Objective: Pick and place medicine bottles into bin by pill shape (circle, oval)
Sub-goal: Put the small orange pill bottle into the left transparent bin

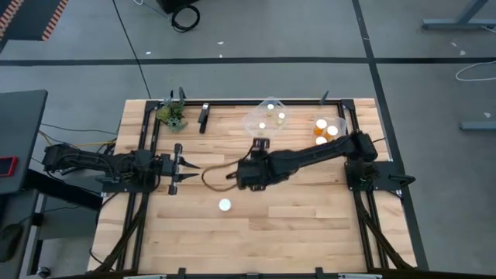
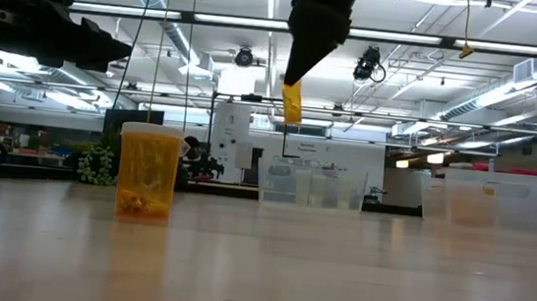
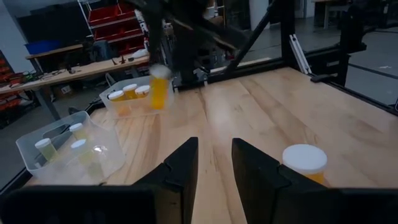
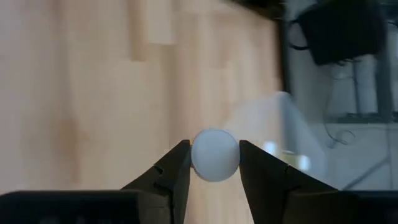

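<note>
My right gripper [image 4: 214,154] hangs over the middle of the table [image 1: 260,146], shut on an orange medicine bottle [image 2: 292,103] that is lifted well above the wood. A second orange bottle with a white cap [image 1: 225,204] stands upright on its base nearer the front edge; it also shows in the low view [image 2: 146,173] and the left wrist view [image 3: 305,163]. My left gripper [image 3: 214,163] is open and empty at the table's left side [image 1: 183,165], pointing toward the middle. My right gripper pinches the bottle's round white cap [image 4: 214,154] between its two fingers, one on each side. The fingers come from above, pointing down. The bottle hangs upright below the fingers [image 2: 292,103], clear of the table.
A clear bin [image 1: 267,116] at the far middle holds a few white-capped bottles. A second bin [image 1: 329,128] at the far right holds orange bottles. A small green plant [image 1: 172,116] and a dark object [image 1: 204,116] stand at the far left. Bare wood lies along the front.
</note>
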You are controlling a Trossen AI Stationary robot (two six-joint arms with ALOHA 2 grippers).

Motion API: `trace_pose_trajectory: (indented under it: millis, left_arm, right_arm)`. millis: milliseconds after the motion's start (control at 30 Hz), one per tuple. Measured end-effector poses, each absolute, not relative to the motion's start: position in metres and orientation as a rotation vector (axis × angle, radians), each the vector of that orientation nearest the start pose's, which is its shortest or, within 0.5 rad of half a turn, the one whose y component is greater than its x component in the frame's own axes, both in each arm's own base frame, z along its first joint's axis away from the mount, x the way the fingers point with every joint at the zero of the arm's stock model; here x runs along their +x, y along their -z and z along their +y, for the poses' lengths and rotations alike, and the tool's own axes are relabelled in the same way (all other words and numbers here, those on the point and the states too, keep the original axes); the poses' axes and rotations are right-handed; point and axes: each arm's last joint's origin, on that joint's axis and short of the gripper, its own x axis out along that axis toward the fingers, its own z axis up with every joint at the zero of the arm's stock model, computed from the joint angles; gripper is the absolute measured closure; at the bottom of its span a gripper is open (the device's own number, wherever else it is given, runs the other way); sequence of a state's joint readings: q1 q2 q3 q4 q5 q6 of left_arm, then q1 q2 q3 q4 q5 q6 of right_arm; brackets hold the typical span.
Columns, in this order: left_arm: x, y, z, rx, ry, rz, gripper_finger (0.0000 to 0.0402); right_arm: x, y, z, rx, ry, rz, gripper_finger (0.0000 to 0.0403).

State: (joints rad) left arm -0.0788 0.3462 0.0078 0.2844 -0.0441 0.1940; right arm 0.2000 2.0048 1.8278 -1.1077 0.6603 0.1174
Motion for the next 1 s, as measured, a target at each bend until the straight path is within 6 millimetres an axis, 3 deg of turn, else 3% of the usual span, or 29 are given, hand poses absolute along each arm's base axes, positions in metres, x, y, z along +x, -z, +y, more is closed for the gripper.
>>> trace_pose_trajectory:
  millis: [267,467,733,1000]
  left_arm:
    - [0.119,-0.163,-0.008,0.197,0.04,0.051,0.0294]
    - [0.119,-0.163,-0.008,0.197,0.04,0.051,0.0294]
    - [0.119,-0.163,-0.008,0.197,0.04,0.051,0.0294]
    - [0.119,-0.163,-0.008,0.197,0.04,0.051,0.0294]
  right_arm:
    - [0.39,-0.305,0.016,-0.387,0.612,1.099,0.0267]
    - [0.377,-0.309,-0.033,-0.315,0.724,1.132,0.0267]
    - [0.348,-0.282,-0.098,-0.183,0.81,1.146,0.0267]
    - [0.327,-0.242,-0.141,0.001,0.732,1.028,0.0267]
